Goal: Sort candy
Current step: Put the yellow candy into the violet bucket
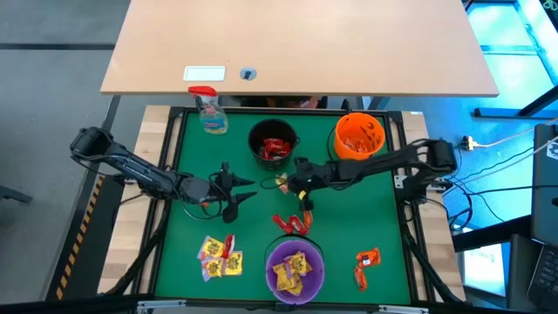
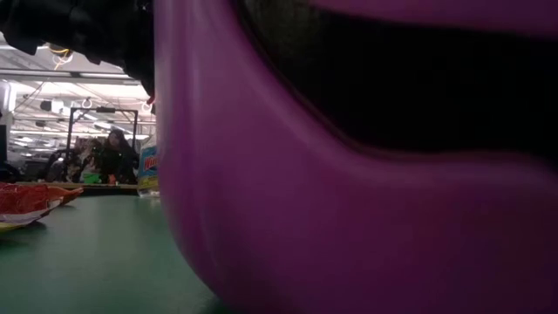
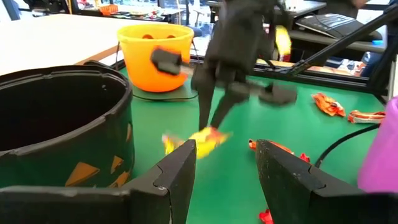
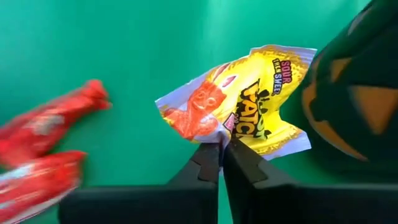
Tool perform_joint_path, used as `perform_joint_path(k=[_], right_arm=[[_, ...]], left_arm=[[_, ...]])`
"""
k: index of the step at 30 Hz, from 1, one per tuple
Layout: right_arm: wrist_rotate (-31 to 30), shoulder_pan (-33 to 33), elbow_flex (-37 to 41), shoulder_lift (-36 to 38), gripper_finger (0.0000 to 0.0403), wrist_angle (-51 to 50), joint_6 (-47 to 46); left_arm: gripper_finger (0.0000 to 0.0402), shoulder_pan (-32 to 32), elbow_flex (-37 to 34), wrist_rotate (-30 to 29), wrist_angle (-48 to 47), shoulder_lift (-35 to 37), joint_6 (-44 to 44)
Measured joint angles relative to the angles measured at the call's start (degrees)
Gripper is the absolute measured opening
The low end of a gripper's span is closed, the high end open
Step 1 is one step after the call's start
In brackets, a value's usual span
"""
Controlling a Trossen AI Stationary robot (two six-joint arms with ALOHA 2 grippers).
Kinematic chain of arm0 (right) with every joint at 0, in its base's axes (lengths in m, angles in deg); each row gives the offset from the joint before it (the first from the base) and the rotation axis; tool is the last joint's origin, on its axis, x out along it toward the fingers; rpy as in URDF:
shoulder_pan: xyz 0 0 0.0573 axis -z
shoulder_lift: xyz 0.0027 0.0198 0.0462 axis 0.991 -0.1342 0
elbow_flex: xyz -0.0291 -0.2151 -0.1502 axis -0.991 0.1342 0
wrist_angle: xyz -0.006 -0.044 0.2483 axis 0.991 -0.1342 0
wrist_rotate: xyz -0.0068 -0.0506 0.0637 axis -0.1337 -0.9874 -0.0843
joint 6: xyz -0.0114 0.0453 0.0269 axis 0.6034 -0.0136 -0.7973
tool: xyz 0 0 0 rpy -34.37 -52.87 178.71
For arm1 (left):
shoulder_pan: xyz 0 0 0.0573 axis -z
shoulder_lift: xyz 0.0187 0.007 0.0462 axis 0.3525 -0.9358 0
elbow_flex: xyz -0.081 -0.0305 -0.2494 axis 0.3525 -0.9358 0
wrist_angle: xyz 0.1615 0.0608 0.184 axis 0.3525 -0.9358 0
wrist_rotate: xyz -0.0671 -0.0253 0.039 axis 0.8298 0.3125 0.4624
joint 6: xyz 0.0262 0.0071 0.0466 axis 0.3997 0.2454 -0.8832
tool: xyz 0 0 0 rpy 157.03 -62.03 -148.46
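Note:
My right gripper stands just in front of the black bowl, shut on a yellow candy packet with red print. My left gripper hovers open to the left of it, fingers pointing at that packet and touching nothing. Red packets lie mid-table, and more red ones fill the black bowl. Yellow packets lie near the left front, and others sit in the purple bowl. Orange packets lie at the right front, more in the orange bowl. My right gripper pinches the yellow packet at one edge between its two fingertips, coming from above and slanting down. The packet spreads flat beyond the fingertips, crinkled. Whether it is lifted clear of the green mat or still touches it, I cannot tell.
A spray bottle with a red trigger stands at the far left corner of the mat. The purple bowl's wall fills the low view. The black bowl's side with an orange face is close beside the held packet. Bare green mat lies between the piles.

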Motion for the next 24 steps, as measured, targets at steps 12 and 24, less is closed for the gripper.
perform_joint_path(k=[12, 24], right_arm=[[10.41, -10.22, -0.02, 12.53, 0.0004, -1.95, -7.44], [7.26, -26.31, -0.02, 11.89, 0.0005, 8.33, -12.14]], left_arm=[[0.0157, 0.58, 0.00, -0.50, -0.14, 0.00, 0.00], [0.0157, 0.53, 0.00, -0.56, -0.16, 0.00, 1.67]])
